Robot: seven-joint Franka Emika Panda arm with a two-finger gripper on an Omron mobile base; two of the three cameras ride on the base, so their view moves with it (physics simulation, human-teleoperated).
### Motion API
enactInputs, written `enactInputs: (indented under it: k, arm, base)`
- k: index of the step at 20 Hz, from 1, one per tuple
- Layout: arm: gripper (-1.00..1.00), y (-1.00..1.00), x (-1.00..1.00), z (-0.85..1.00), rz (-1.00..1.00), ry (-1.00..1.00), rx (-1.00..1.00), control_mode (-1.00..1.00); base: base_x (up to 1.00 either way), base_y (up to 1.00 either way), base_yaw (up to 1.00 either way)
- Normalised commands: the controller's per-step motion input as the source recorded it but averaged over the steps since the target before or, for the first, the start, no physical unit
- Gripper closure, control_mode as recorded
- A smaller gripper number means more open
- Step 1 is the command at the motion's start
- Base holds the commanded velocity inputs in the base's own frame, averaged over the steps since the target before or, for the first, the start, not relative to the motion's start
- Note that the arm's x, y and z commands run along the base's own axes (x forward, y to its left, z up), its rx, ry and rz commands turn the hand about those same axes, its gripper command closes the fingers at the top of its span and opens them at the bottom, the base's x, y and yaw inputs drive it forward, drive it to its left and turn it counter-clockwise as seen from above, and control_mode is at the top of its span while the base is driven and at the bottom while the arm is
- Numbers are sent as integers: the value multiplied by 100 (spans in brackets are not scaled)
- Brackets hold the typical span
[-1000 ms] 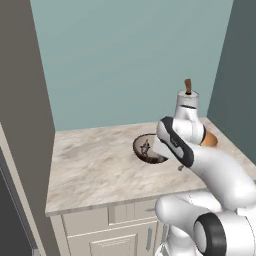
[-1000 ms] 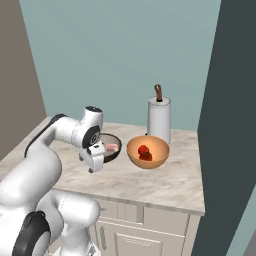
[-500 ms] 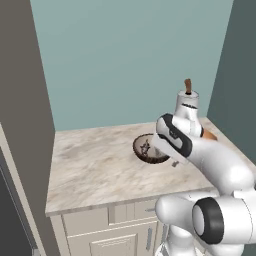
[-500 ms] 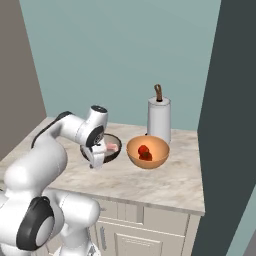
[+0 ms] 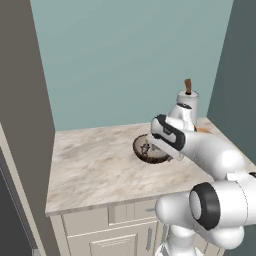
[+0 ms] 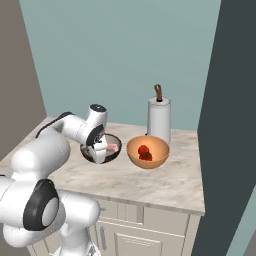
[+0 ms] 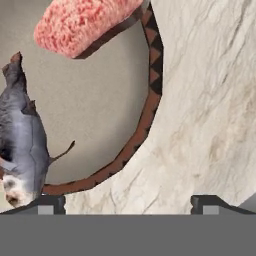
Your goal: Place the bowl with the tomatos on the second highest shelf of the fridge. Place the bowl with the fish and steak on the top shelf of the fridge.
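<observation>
Neither bowl has reached the fridge yet, by my reckoning: both sit on the marble counter, so the whole job is ahead of me. My pincer hangs low over the rim of the dark brown bowl, its fingers spread wide with nothing between them. Inside that bowl lie the grey fish and the pink steak, bound for the top shelf. Just beside it sits the orange bowl holding the red tomatoes, in front of the paper towel roll; that one goes to the second highest shelf afterwards.
</observation>
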Motion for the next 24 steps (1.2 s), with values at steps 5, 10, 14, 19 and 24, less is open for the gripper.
enactInputs:
  k: [5,10,14,19,24]
  arm:
    - [-100,0,19,-42,0,-6,-15,-100]
    - [-100,-6,20,-16,-1,0,-3,-100]
    - [-100,-2,47,0,-3,0,1,-100]
    - [-100,-15,12,-16,0,0,-1,-100]
    - [-100,-8,-1,-33,0,0,-2,-100]
  base:
    - [0,0,0]
    - [0,0,0]
    - [0,0,0]
    - [0,0,0]
    - [0,0,0]
